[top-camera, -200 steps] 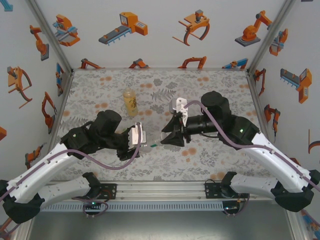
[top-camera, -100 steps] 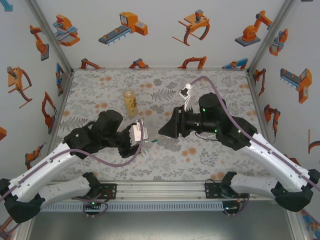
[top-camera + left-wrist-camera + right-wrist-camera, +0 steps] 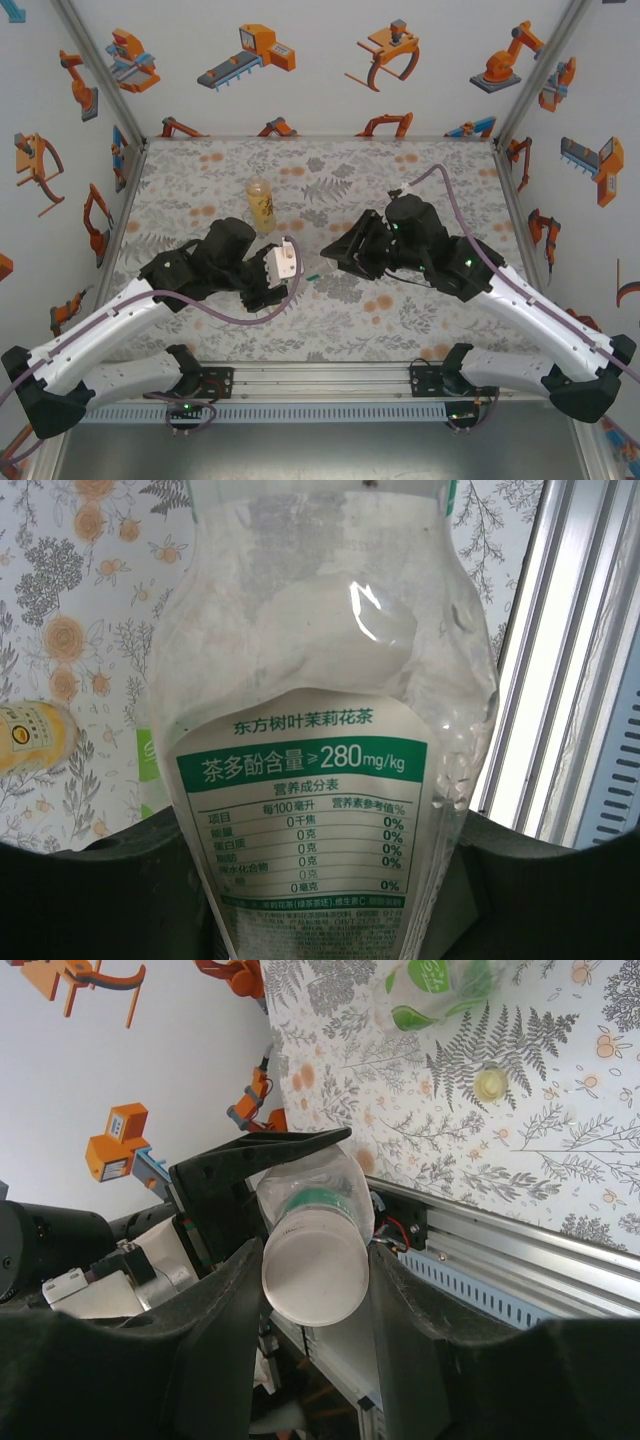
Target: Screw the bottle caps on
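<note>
The left gripper [image 3: 281,268] has its fingers clamped on the slim clear plastic bottle with a white-and-green label [image 3: 320,680]. It holds the bottle lying sideways above the floral-patterned table [image 3: 420,170], between the two arms, with the neck pointing towards the right arm. In the right wrist view the round white plastic cap [image 3: 314,1272] sits on that neck, above a green ring, and the right gripper [image 3: 347,252] has a finger pressed against each side of it, so it appears closed on the cap.

The amber plastic bottle with a yellow label [image 3: 261,203] stands upright further back on the table. A small yellowish round cap [image 3: 490,1084] lies loose on the cloth near the squat clear green-tinted bottle [image 3: 440,982].

The slim bottle looks empty, so it is probably light, and its thin walls are likely to dent under a hard squeeze. The glossy label may let it spin in the fingers once the cap starts to bite. A hold on the labelled body, where the left fingers sit, seems stiffer than the tapered shoulder. The cap is small, hard and smooth-faced. Its rim is the place to grip, square to the neck, since a tilted cap would likely cross-thread.
</note>
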Available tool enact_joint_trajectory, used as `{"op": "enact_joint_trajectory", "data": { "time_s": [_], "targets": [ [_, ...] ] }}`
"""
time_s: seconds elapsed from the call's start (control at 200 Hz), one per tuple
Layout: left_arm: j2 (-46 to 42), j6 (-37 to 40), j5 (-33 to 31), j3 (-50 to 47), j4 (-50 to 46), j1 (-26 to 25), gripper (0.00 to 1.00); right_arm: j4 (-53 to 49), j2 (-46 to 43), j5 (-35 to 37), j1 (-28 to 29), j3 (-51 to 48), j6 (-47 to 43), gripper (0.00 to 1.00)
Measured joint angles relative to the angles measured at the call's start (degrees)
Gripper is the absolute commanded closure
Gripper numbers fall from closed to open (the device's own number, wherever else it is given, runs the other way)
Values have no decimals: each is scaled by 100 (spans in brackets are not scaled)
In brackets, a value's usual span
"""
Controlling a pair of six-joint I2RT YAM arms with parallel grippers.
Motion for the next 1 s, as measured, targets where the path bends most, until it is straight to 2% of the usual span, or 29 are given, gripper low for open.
{"op": "enact_joint_trajectory", "data": {
  "time_s": [0.05, 0.165, 0.506, 0.631, 0.791, 0.881, 1.001],
  "targets": [
    [0, 7, 61, 0, 103, -2, 100, -46, 33, 7, 4, 94, -22, 40],
    [-31, 11, 264, 4, 595, -48, 100, -146, 175, -7, 37, 299, -249, 31],
    [-105, 52, 507, 4, 815, -52, 100, -345, 295, -22, 37, 1108, -1939, 30],
    [-157, 103, 673, 4, 796, -52, 100, -380, 286, -111, 37, 1425, -3126, 33],
    [-219, 205, 931, 4, 697, -52, 100, -286, 90, -697, 37, 1508, -4868, 33],
    [-254, 223, 1043, 4, 667, -52, 100, -282, -31, -1327, 35, 1561, -6087, 33],
    [-284, 223, 1130, 4, 627, -52, 100, -297, -125, -2162, 37, 1644, -7444, 38]
  ]
}}
